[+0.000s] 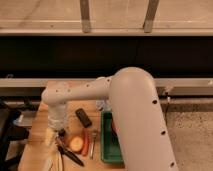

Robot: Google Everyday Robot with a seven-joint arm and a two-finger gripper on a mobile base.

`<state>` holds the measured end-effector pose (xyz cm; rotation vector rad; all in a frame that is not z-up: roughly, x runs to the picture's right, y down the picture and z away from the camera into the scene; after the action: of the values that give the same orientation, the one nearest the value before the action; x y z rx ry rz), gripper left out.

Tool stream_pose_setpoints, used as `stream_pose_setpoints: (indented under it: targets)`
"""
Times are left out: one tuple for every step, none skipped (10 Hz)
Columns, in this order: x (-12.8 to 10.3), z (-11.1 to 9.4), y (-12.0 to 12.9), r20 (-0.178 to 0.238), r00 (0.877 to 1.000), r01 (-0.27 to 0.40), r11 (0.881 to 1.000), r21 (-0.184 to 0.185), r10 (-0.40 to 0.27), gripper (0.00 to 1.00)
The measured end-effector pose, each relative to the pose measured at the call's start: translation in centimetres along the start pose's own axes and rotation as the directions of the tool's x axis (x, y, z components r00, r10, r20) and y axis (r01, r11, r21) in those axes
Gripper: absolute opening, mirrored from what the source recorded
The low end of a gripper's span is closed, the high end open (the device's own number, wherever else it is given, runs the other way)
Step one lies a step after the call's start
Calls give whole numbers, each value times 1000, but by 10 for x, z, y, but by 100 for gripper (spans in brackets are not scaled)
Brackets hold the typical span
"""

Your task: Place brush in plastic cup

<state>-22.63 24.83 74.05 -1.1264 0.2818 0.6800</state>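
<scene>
The brush [70, 154] lies on the wooden table [35, 145] with its slim black handle running diagonally from upper left to lower right, left of the fruit. My gripper [60, 134] hangs from the white arm [130, 100] and sits right over the brush's upper left end. A pale translucent thing [102, 105] behind the arm, at the table's far side, may be the plastic cup; it is mostly hidden.
A round orange fruit [76, 144], a red-orange stick [85, 142] and a silver fork [93, 143] lie right of the brush. A green tray [107, 145] is further right. A black block [83, 117] lies behind. Pale flat utensils [49, 136] lie left.
</scene>
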Motion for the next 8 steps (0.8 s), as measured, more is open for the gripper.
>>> stream_pose_setpoints:
  targets:
    - [9, 8, -6, -19, 999, -27, 1000, -12, 27, 80]
    - [19, 16, -14, -34, 998, -56, 998, -21, 55, 80]
    - [24, 21, -18, -40, 997, -68, 997, -25, 67, 80]
    - [25, 24, -20, -46, 996, -79, 996, -29, 78, 80]
    - [21, 26, -20, -52, 995, -86, 996, -27, 84, 80]
    - [16, 27, -18, -57, 994, -92, 996, -19, 91, 80]
    - [11, 26, -14, -59, 993, -98, 995, -1, 98, 80]
    - [8, 23, -11, -50, 993, -107, 994, 17, 108, 80]
